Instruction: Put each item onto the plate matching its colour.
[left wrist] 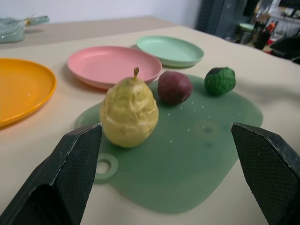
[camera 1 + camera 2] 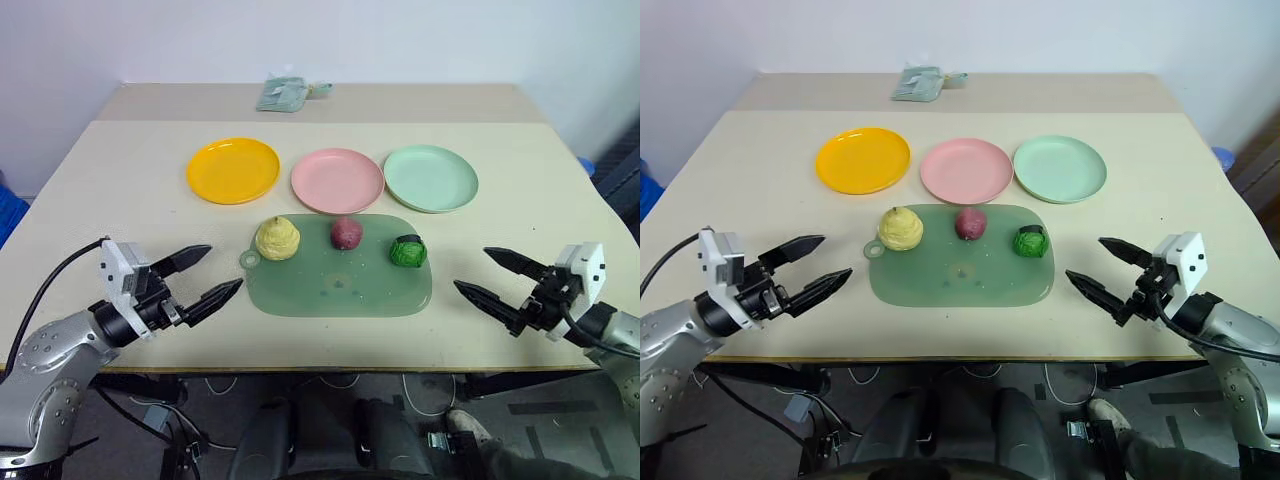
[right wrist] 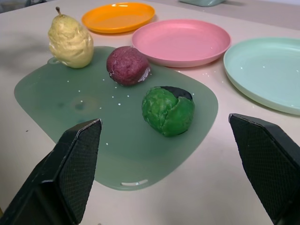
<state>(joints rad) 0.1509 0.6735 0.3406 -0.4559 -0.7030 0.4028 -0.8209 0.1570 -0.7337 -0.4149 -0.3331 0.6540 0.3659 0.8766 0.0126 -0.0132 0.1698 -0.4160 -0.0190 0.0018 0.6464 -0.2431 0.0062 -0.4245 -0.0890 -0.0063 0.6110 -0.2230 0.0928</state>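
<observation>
Both tools hang low over the near edge of the worktop (image 2: 90,170), one at each side of the mat (image 2: 340,283). On the left, the left tool (image 2: 205,275) has its two black fingers well apart and pointing inward toward the mat, with nothing between them. On the right, the right tool (image 2: 492,274) mirrors it, fingers spread wide and empty, aimed toward the mat's right side.

Between them lies the translucent green mat, flat on the worktop, with a small ring tab at its left far corner. All three toy foods sit along its far edge in a row. At the left stands the pear (image 2: 277,238), pale yellow and lumpy, upright with its stem up. In the middle is the maroon fruit (image 2: 346,233), round and resting just beside the mat's far border. At the right is the green ball (image 2: 408,251), dark green and leafy, with a darker patch on top.

Beyond the mat, three plates lie in a line on the worktop, none carrying anything. Leftmost is the orange plate (image 2: 233,169), behind and to the left of the pear. Next is the pink plate (image 2: 337,180), directly behind the maroon fruit. Its right rim seems to touch the mint plate (image 2: 431,178), which lies behind the green ball.

At the far edge of the worktop lies a pale green bundle (image 2: 283,93), well apart from everything else.
</observation>
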